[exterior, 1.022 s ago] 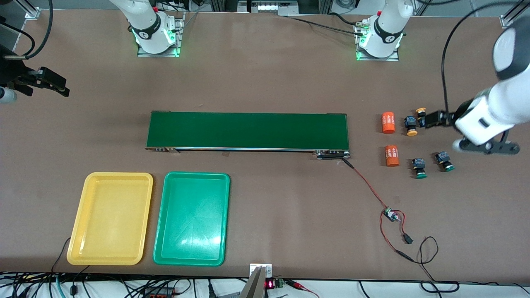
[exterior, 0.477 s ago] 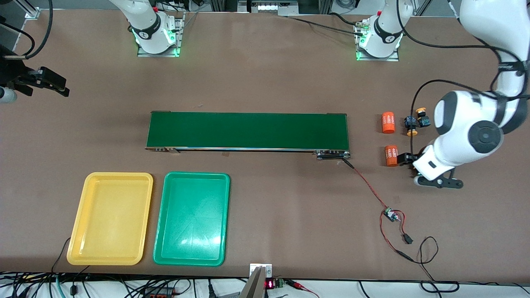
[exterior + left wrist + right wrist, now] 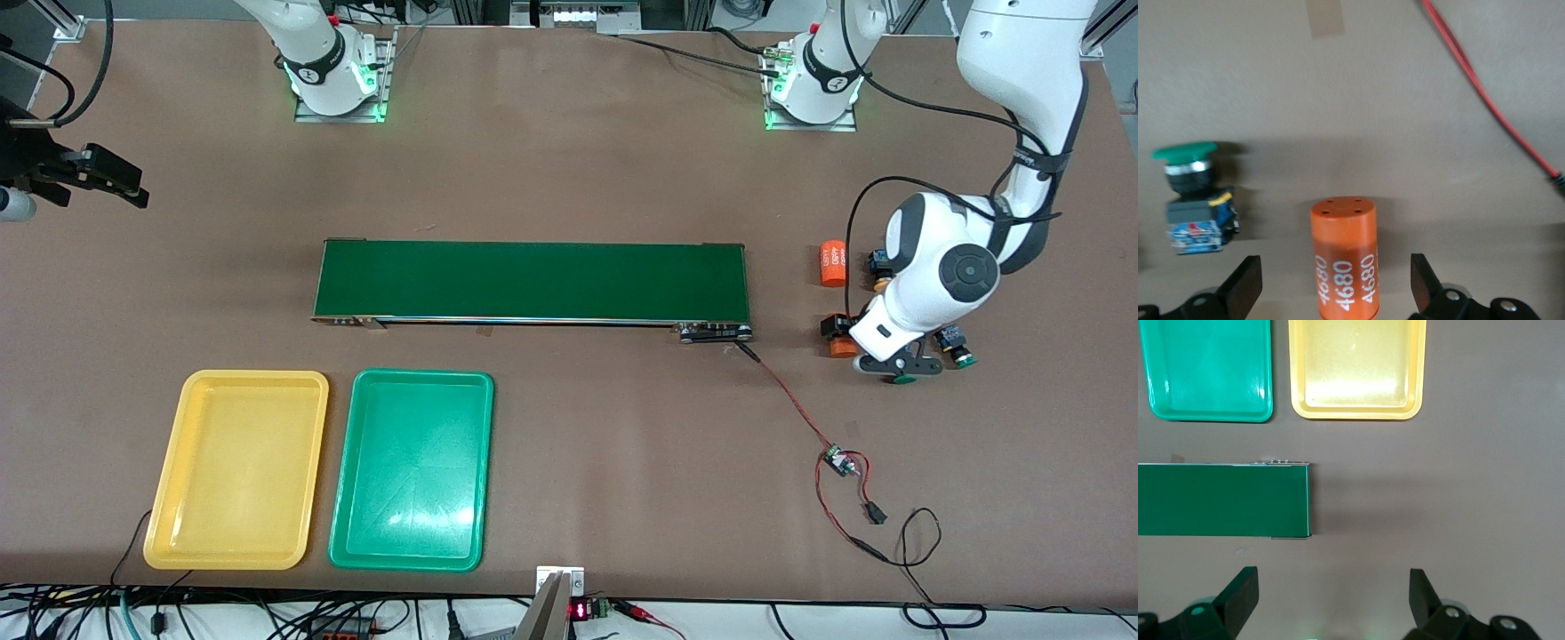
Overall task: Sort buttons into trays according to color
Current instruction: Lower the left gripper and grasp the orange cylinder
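Since a second ago our left gripper (image 3: 1331,287) has swung from the yellow-capped buttons to hang, fingers apart, astride an orange cylinder (image 3: 1345,257). We see the green-capped button (image 3: 1193,200) just beside one fingertip, outside the gap, cap pointing away. Our right gripper (image 3: 1331,603) waits open above the belt (image 3: 1221,500).

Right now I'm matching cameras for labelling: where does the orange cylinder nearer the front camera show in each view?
Front view: orange cylinder, half hidden under the left arm, toward that arm's end of the table.
Left wrist view: cylinder between the left gripper's open fingers, beside a green-capped button.
Right wrist view: not in it.
Shared landmark: red wire, front and left wrist views.
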`<act>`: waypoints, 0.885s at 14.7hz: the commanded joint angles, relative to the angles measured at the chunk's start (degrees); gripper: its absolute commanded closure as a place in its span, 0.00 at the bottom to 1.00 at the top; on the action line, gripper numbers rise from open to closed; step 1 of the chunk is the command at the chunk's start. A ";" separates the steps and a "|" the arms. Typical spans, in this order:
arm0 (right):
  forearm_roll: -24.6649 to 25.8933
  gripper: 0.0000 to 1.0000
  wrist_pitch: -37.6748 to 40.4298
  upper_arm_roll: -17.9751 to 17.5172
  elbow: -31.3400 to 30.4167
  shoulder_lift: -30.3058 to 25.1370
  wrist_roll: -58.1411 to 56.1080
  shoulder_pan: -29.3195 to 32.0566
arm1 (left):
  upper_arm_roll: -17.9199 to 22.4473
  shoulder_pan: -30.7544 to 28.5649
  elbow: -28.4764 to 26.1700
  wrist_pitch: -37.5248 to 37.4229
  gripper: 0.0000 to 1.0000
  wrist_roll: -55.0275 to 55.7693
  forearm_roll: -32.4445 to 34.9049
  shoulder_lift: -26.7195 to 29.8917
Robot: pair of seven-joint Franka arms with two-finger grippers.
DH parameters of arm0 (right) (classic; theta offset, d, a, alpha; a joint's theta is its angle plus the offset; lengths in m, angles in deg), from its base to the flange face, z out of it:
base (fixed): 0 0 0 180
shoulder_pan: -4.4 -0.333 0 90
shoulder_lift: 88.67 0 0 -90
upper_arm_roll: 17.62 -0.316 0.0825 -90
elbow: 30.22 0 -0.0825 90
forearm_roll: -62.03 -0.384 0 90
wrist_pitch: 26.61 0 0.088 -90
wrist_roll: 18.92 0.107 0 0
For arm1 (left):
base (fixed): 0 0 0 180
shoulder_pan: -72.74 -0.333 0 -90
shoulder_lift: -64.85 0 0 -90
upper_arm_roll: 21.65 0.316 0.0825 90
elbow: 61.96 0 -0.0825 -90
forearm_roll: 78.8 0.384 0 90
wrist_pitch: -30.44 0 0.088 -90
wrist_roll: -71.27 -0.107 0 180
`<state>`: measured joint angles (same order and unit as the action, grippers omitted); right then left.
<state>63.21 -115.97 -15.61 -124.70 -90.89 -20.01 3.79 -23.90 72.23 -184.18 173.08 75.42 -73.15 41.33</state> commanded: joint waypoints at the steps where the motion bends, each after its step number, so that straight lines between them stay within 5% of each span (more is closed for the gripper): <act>1: 0.59 0.00 0.06 -0.25 -0.36 -1.11 -0.67 0.09 | -0.21 -0.99 -3.37 3.88 0.17 0.77 1.03 -0.29; 3: 0.50 0.00 0.06 -0.25 -0.36 -1.03 -0.67 0.09 | -0.21 -0.99 -3.02 3.44 0.53 0.77 1.03 -0.48; 5: 0.59 0.00 0.06 -0.25 -0.36 -1.11 -0.67 0.09 | -0.21 -0.99 -2.50 3.17 0.73 0.59 1.03 -0.48; 10: 0.59 0.00 -0.03 -0.17 -0.36 -1.02 -0.67 0.18 | -0.48 -0.28 3.99 -6.28 0.83 -0.55 1.21 0.75; 13: 0.67 0.00 0.06 -0.25 -0.36 -1.02 -0.67 0.09 | -0.48 -0.11 12.07 -14.56 0.82 -14.72 1.21 1.11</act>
<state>63.21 -115.98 -15.60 -124.70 -90.89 -20.00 3.79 -24.38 71.98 -177.28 163.82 69.80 -72.76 41.70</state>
